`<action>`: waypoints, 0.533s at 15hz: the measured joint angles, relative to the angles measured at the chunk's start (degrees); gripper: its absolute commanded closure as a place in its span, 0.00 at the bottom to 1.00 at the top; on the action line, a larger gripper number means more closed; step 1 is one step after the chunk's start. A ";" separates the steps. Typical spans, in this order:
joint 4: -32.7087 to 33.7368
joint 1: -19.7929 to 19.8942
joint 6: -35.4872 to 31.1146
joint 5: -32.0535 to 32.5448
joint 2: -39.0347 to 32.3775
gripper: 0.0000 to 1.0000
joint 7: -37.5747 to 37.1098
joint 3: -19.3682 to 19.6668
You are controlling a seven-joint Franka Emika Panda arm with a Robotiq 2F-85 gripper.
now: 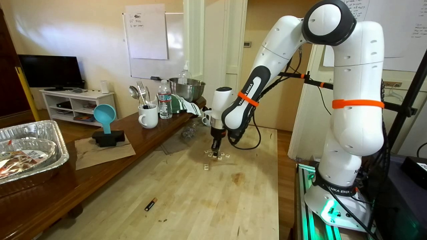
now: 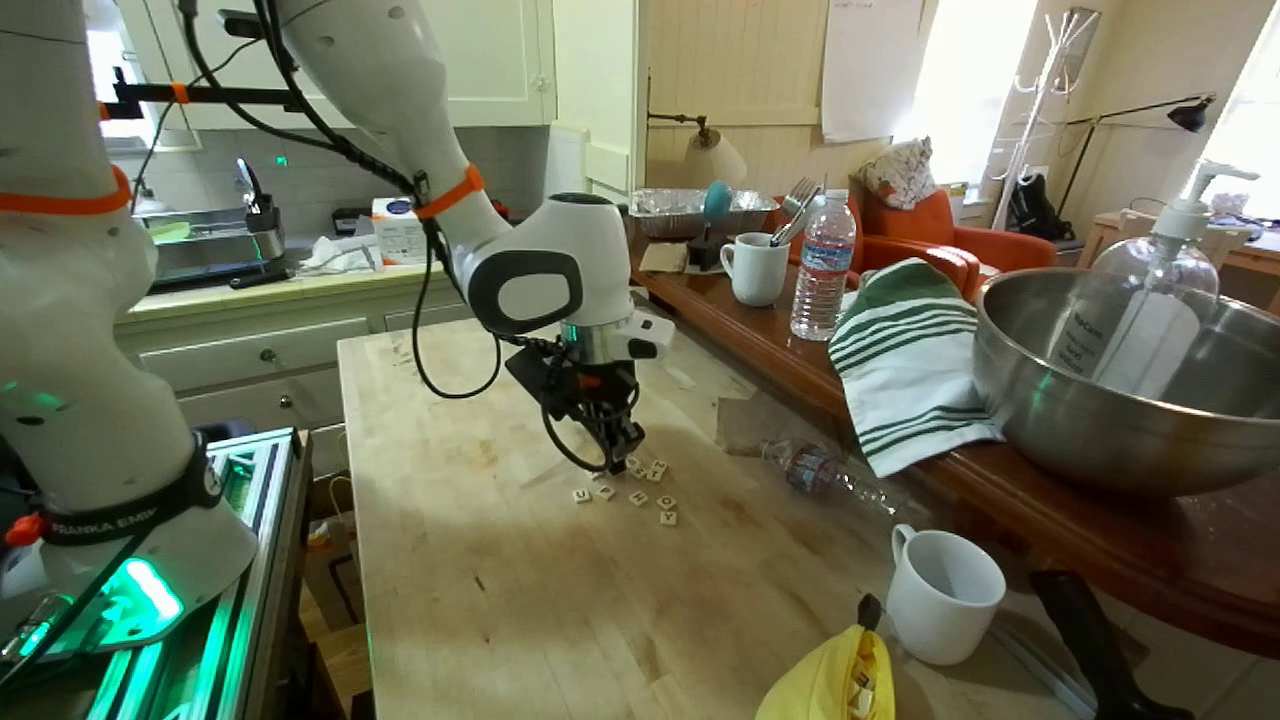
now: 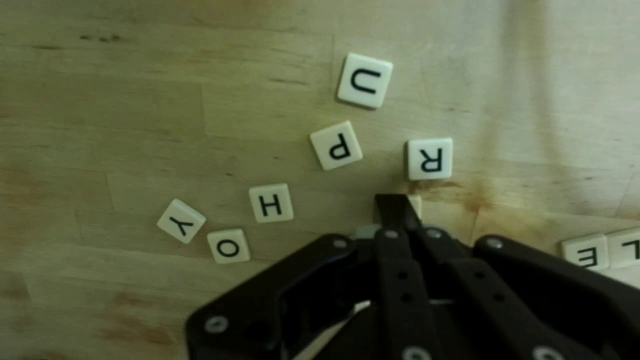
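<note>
My gripper (image 3: pixel 398 204) is shut and points down at the wooden tabletop, with its fingers together. Beside and partly behind its tips shows the pale edge of a tile (image 3: pixel 416 206); its letter is hidden, and whether the fingers touch it I cannot tell. Around it in the wrist view lie loose letter tiles: R (image 3: pixel 430 159), P (image 3: pixel 336 145), U (image 3: pixel 365 81), H (image 3: pixel 271 203), O (image 3: pixel 228 245) and Y (image 3: pixel 181 220). At the right edge, E (image 3: pixel 585 251) and L (image 3: pixel 625 247) sit side by side. Both exterior views show the gripper (image 1: pixel 215 154) low among the tiles.
A battery (image 1: pixel 150 204) lies on the table. A crumpled bottle (image 2: pixel 825 472), a white mug (image 2: pixel 945 597) and a yellow pouch (image 2: pixel 825 680) are also there. Along the raised wooden ledge stand a cutlery mug (image 1: pixel 148 116), a water bottle (image 1: pixel 165 101) and a metal bowl (image 2: pixel 1130 420).
</note>
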State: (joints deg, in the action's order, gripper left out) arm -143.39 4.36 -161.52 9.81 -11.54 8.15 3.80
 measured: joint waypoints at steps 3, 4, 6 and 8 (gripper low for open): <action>0.27 -0.17 0.00 0.00 -0.17 1.00 0.00 -0.76; 0.29 -0.22 0.00 0.00 -0.18 1.00 0.11 -1.09; 0.29 -0.31 0.00 0.00 -0.18 1.00 0.27 -1.74; 0.29 -0.43 0.00 -0.10 -0.18 1.00 0.60 -2.33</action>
State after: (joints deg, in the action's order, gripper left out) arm -143.10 3.93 -161.52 9.71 -11.73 8.76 1.47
